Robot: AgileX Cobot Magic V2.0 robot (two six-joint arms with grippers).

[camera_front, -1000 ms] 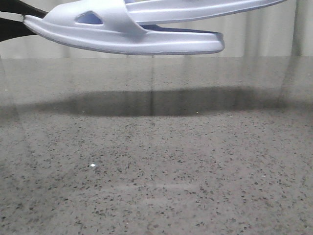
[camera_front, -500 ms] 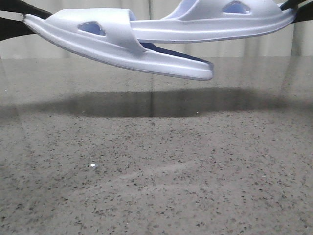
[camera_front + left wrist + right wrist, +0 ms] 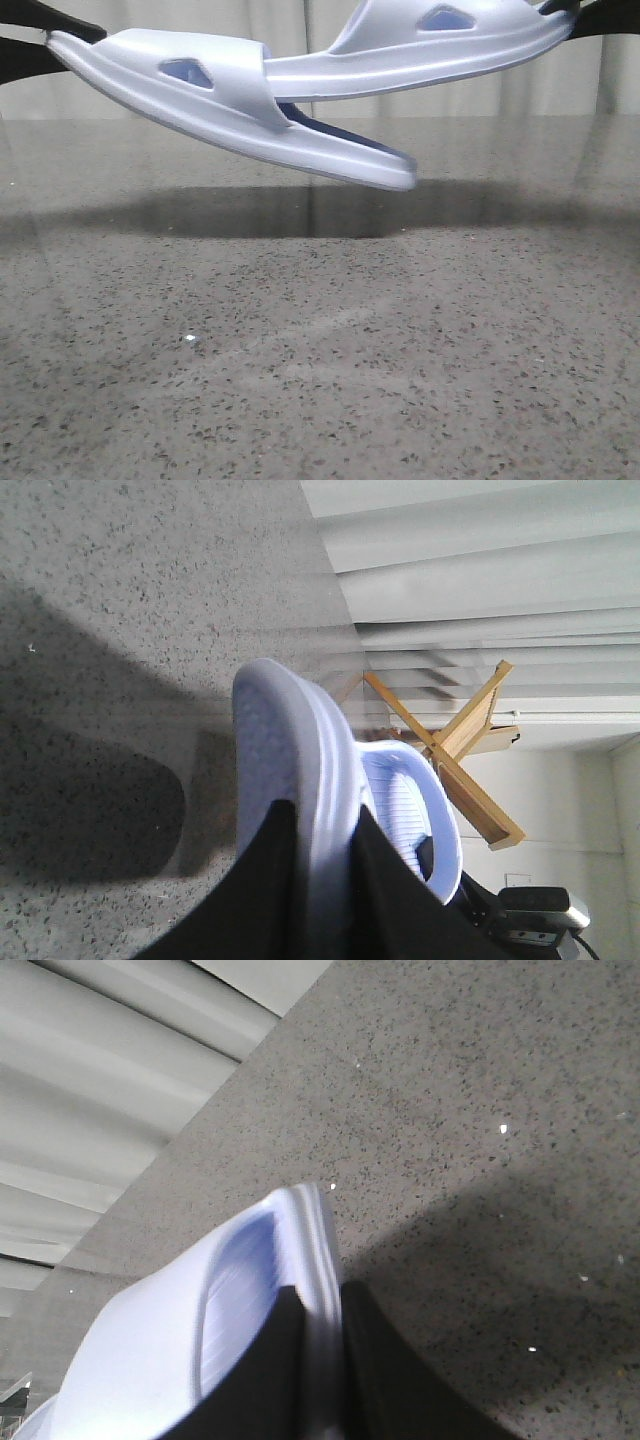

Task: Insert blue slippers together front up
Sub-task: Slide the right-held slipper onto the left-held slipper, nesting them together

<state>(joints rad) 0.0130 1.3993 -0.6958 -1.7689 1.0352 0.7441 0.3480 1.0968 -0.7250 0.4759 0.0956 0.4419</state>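
Both blue slippers (image 3: pixel 300 100) hang pinched, left gripper (image 3: pixel 320 900) and right gripper (image 3: pixel 320 1360) each clamping one; we're mid-insertion, next pushing deeper under the strap.

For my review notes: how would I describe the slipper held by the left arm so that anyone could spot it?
Look above the speckled grey table, where two pale blue slippers hang. The left gripper's slipper tilts down to the left. Unlike the other slipper, its free end sits higher.

Two blue slippers (image 3: pixel 240 110) (image 3: pixel 440 50), two claws (image 3: pixel 320 880) (image 3: pixel 320 1360), one table (image 3: pixel 320 350).
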